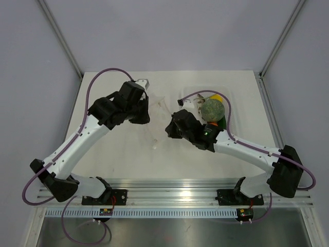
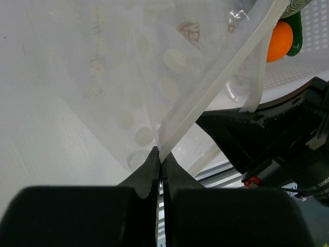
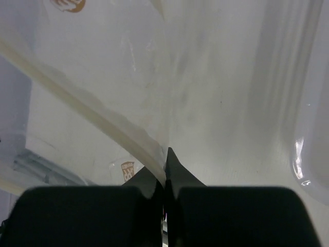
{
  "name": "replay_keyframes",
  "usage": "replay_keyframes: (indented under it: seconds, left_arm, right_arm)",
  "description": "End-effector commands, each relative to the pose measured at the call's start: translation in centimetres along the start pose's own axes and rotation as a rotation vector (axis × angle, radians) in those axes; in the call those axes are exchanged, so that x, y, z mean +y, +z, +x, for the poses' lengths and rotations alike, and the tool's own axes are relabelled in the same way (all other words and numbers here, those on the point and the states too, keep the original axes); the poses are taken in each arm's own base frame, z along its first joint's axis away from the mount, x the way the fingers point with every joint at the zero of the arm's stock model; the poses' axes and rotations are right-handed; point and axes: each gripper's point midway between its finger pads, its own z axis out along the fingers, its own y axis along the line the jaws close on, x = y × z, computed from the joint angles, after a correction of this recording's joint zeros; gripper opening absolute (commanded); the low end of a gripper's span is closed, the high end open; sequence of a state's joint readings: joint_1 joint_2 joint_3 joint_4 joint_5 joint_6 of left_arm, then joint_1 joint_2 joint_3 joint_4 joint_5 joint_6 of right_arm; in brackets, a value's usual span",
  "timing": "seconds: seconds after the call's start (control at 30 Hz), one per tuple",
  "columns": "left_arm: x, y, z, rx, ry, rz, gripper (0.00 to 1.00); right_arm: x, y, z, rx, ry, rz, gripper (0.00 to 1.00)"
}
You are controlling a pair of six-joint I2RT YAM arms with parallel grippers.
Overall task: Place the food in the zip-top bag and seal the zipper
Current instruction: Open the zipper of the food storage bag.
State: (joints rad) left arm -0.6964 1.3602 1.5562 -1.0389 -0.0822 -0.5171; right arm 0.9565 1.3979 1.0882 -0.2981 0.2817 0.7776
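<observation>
The left gripper [image 2: 160,156] is closed, its fingertips pinching the zipper [image 2: 216,77] of the zip-top bag [image 2: 128,77] at the strip's near end. The bag is stretched over the middle of the white table [image 1: 128,159] between the two arms, thin, see-through and printed with pale figures, and no food shows inside it. Right of it, the right gripper [image 3: 165,158] is also clamped on the bag, with a whitish strip running up and to the left from its tips. Further right, at the far right of the table, the tray [image 2: 314,28] holds the speckled green ball [image 1: 212,109], the yellow piece [image 1: 219,96], the orange ball [image 2: 280,41] and the dark green cucumber [image 2: 296,32]
</observation>
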Motion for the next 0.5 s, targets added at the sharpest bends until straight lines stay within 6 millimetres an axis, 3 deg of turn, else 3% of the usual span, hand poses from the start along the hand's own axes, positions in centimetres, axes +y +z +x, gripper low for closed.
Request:
replay_keyframes:
  seconds: [0.0, 0.07, 0.17, 0.3, 0.33, 0.47]
  left_arm:
    - [0.0, -2.0, 0.0, -0.031, 0.050, 0.040, 0.00]
    - [0.1, -1.7, 0.4, -0.021, 0.071, 0.043, 0.36]
    - [0.5, -1.1, 1.0, -0.034, 0.066, 0.020, 0.64]
    - [-0.6, -0.9, 1.3, -0.097, 0.016, 0.069, 0.66]
    - [-1.8, -1.5, 0.9, -0.148, 0.000, 0.114, 0.66]
    - [-2.6, -0.8, 2.2, -0.209, -0.043, 0.157, 0.65]
  right_arm:
    - [1.4, -2.1, -3.7, -0.118, -0.017, -0.019, 0.00]
    - [2.4, -2.9, -4.8, -0.128, -0.027, -0.039, 0.00]
    - [3.1, -3.4, -5.0, -0.095, -0.035, -0.039, 0.00]
    - [3.5, -3.5, -4.5, -0.047, 0.003, -0.031, 0.00]
    - [3.3, -3.4, -4.4, -0.041, 0.009, -0.019, 0.00]
    - [3.6, -3.7, -4.3, -0.016, 0.027, -0.016, 0.00]
